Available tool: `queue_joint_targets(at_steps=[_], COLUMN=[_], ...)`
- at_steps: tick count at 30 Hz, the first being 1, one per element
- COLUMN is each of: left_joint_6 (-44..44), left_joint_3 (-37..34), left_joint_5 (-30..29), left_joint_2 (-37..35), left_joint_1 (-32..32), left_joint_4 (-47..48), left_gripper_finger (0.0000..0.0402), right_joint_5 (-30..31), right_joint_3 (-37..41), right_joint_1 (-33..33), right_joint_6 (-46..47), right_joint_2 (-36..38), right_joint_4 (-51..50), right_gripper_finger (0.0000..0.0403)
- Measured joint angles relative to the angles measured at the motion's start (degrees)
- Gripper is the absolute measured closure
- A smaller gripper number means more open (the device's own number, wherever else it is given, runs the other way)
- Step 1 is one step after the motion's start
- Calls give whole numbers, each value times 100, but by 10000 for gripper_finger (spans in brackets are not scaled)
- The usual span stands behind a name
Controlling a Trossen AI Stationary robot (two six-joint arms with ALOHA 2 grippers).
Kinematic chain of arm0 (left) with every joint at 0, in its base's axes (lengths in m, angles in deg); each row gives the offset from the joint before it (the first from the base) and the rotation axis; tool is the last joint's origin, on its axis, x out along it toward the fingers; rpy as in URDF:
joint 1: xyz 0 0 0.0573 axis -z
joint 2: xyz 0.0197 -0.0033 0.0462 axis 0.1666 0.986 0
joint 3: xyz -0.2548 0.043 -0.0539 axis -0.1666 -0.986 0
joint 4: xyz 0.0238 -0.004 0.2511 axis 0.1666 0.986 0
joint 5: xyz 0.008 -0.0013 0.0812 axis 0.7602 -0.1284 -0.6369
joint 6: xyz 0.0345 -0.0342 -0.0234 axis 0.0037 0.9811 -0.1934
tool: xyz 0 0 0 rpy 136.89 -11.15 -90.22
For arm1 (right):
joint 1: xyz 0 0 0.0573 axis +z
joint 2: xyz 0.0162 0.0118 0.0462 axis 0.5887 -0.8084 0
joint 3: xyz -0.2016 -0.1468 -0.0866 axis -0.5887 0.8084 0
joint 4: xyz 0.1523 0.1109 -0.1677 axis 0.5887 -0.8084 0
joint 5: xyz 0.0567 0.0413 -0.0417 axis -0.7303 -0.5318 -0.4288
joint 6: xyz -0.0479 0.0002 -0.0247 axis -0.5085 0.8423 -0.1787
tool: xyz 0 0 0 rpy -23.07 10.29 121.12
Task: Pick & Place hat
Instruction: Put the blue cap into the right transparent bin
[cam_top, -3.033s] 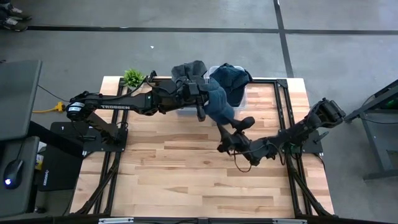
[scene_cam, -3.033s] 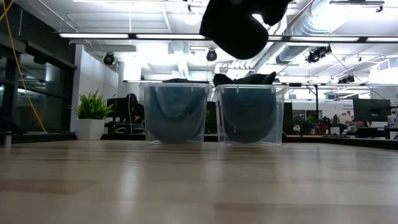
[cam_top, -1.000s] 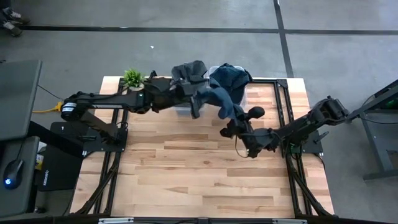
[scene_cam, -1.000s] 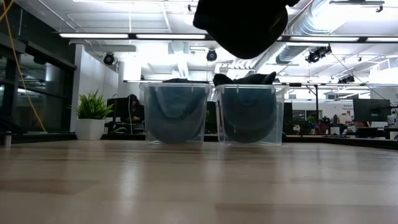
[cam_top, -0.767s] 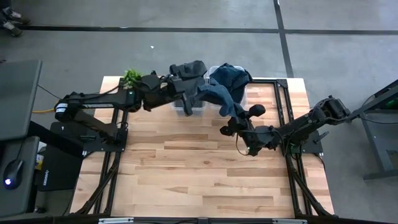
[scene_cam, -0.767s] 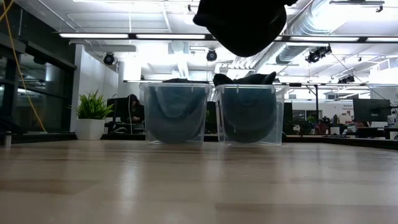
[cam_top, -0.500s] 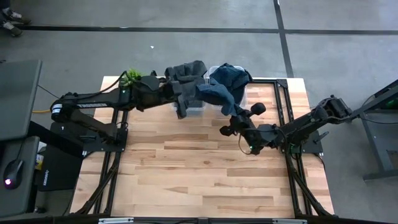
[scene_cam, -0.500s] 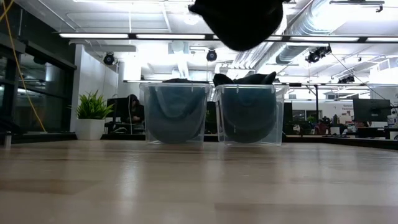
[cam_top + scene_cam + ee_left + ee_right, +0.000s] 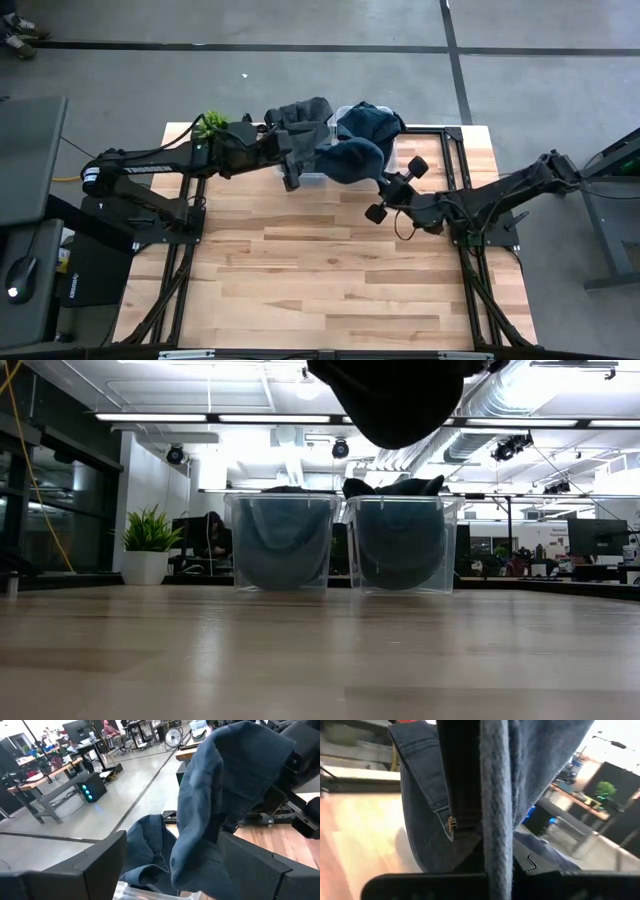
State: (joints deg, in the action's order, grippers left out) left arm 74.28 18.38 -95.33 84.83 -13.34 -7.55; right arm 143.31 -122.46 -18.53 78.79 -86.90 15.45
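Right end effector (image 9: 385, 184) is clamped tight on a blue hat (image 9: 352, 160), and the hat hangs in the air just in front of the two clear bins (image 9: 340, 544), close to the right bin's (image 9: 402, 544) near edge. This looks like the carry step: hat lifted, not yet placed. In the right wrist view the fabric fills the frame, pinched between the dark fingers.

Left end effector (image 9: 290, 168) sits by the left bin (image 9: 283, 542), fingers spread wide with nothing between them; the left wrist view shows the hat dangling ahead of it, untouched.

Next move, I'd judge: reach the left gripper in to the hat while the right still holds it. The right bin is already heaped above its rim, so the drop needs care or the hat may slide off.

Count: two arms, two bins, each holding hats stacked too tightly to count, one hat in the air, one potted plant (image 9: 148, 545) at the surface's (image 9: 320, 270) far left corner.
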Motion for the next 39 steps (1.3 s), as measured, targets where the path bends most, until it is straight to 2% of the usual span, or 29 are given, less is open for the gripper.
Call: queue_joint_targets(at_steps=[6, 9, 17, 22, 27, 34, 39], left_joint_6=[-368, -794, -1136, -1219, -1212, -1199, -1197], left_joint_3=[0, -2, -2, -2, -2, -9, -2], left_joint_5=[477, 499, 448, 193, 475, 393, 33], left_joint_2=[77, 197, 507, 511, 511, 724, 830], left_joint_1=[1, 2, 0, -2, -4, -4, -4], left_joint_4=[-375, -396, -798, -962, -1119, -1007, -1061], left_gripper_finger=[89, 89, 89, 89, 89, 90, 132], right_joint_5=[-788, -1029, -1486, -1573, -1733, -1859, -1862], right_joint_3=[0, 0, -2, -2, -2, -2, -2], right_joint_1=[-323, -501, -708, -716, -776, -821, -819], right_joint_6=[21, 47, -40, -80, -100, -117, -167], right_joint_2=[39, 39, 39, 36, 34, 34, 34], right_joint_4=[124, 127, 265, 267, 303, 389, 417], right_gripper_finger=[397, 397, 397, 397, 397, 397, 397])
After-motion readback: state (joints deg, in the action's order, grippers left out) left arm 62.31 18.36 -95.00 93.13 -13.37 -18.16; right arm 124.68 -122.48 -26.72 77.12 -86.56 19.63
